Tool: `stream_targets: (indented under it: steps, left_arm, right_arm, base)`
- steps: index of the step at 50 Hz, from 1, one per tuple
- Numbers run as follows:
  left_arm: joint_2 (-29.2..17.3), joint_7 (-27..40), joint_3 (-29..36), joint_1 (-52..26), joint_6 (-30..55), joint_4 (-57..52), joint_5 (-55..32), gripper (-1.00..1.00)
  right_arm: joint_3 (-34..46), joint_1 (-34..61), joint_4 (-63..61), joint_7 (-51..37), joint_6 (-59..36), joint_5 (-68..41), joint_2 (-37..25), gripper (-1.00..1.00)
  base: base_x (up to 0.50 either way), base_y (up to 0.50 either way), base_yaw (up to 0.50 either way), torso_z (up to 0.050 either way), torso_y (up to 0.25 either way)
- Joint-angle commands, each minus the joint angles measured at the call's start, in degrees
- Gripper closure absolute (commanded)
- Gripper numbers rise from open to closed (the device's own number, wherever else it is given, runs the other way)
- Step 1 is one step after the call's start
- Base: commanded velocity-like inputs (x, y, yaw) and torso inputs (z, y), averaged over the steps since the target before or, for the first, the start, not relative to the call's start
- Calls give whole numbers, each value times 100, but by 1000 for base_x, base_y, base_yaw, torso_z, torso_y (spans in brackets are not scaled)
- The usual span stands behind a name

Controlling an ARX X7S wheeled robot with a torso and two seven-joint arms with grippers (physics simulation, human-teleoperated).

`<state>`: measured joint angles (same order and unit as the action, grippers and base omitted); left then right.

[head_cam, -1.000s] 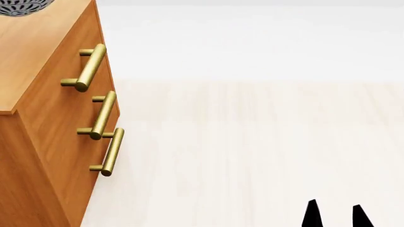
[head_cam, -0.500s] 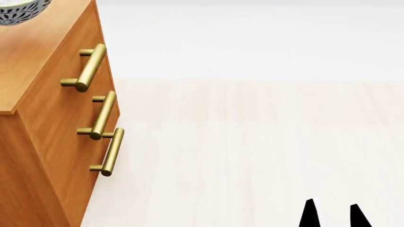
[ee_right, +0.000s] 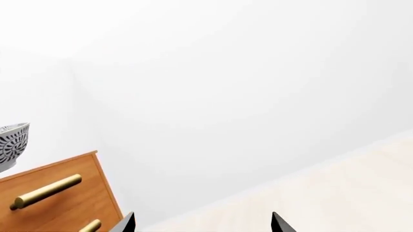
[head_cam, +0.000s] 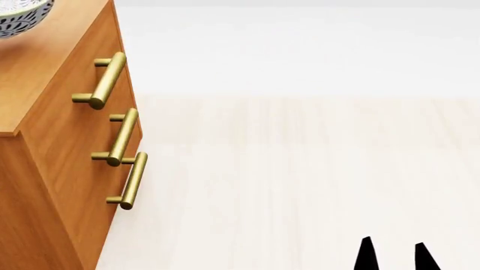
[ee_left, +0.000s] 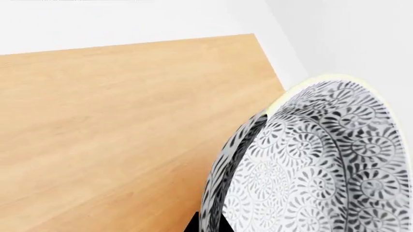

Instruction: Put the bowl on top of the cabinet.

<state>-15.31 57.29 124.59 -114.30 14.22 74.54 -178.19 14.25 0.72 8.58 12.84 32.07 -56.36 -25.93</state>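
The bowl (ee_left: 322, 164), white with a dense dark grey floral pattern and a pale rim, fills the near side of the left wrist view. My left gripper (ee_left: 208, 223) is shut on its wall, one black finger on each side. The light wood top of the cabinet (ee_left: 116, 121) lies right under it. In the head view only part of the bowl (head_cam: 19, 17) shows, at the top left corner over the cabinet (head_cam: 53, 146). Whether it touches the top I cannot tell. My right gripper (head_cam: 394, 257) is open, high over the floor and far from both.
Three brass bar handles (head_cam: 105, 80) stick out from the cabinet's front toward the pale wood floor (head_cam: 300, 180). A white wall (ee_right: 245, 87) stands behind. The right wrist view shows the bowl (ee_right: 13, 142) above the cabinet's corner (ee_right: 65, 208).
In the head view the bowl has come down from the top edge, so more of it and its rim shows. The right gripper has shifted slightly left.
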Motion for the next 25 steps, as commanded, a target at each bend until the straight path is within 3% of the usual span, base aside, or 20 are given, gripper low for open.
stream_targets:
  steps: [1,25]
  left_arm:
    - [-53,4,35,-8,-106,45,50,100]
    - [-109,-36,86,122,-141,45,41,100]
  right_arm:
    - [8,22,27,1,-17,27,16,-100]
    - [6,21,28,-11,-29,74,28,-100]
  base:
    - [0,0,0,0,0]
    - [0,0,0,0,0]
